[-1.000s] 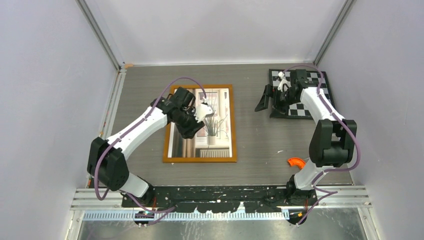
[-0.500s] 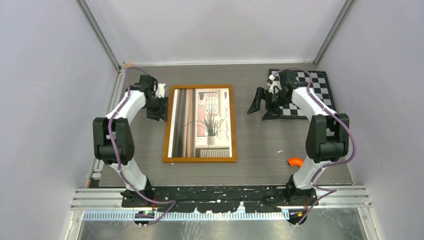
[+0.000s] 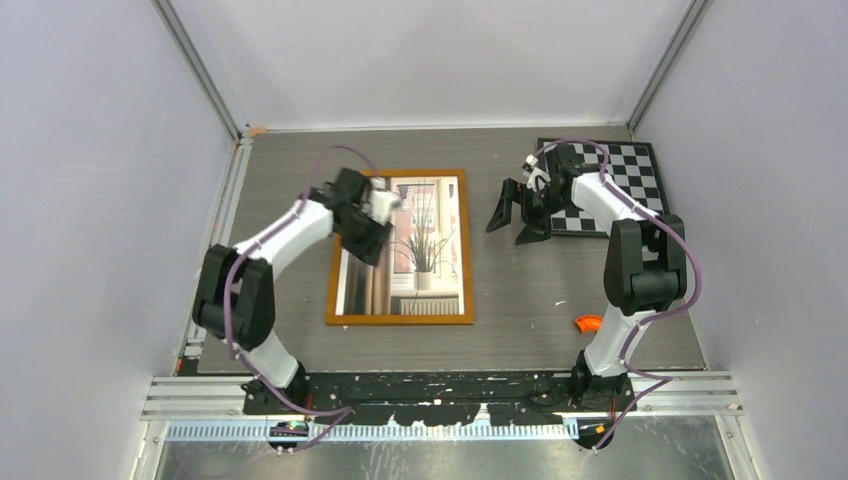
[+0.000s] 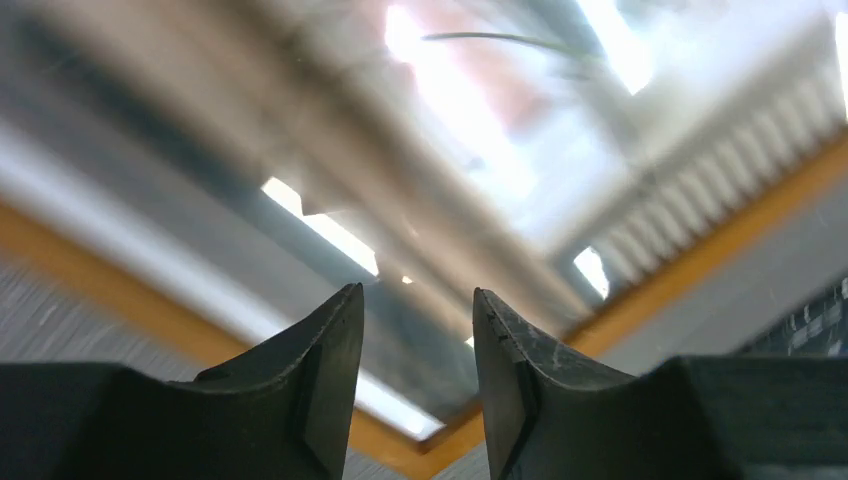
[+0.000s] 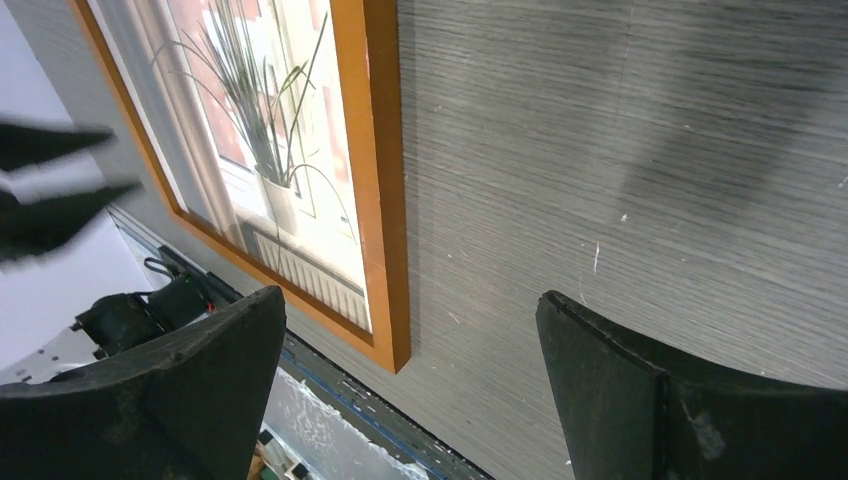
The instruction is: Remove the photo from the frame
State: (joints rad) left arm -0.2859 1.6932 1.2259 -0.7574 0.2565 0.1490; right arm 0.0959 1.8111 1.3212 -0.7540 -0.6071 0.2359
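The frame (image 3: pixel 400 320), with a narrow orange-brown border, lies face up in the middle of the table. The photo (image 3: pixel 425 250) of a spiky potted plant at a window sits inside it. My left gripper (image 3: pixel 367 243) hovers over the frame's upper left part, open and empty. In the left wrist view my gripper (image 4: pixel 415 300) is above the blurred photo (image 4: pixel 480 130) and the frame's border (image 4: pixel 740 225). My right gripper (image 3: pixel 510 222) is wide open and empty over bare table right of the frame. The right wrist view shows my gripper (image 5: pixel 408 300), the frame's border (image 5: pixel 378 150) and the photo (image 5: pixel 270 150).
A black-and-white checkerboard (image 3: pixel 625 185) lies at the back right, behind my right gripper. A small orange piece (image 3: pixel 590 322) lies on the table near the right arm's base. Grey walls stand close on three sides.
My left gripper swung from left of the frame to over its upper left part. My right gripper moved a little left, off the checkerboard. The frame has not moved.
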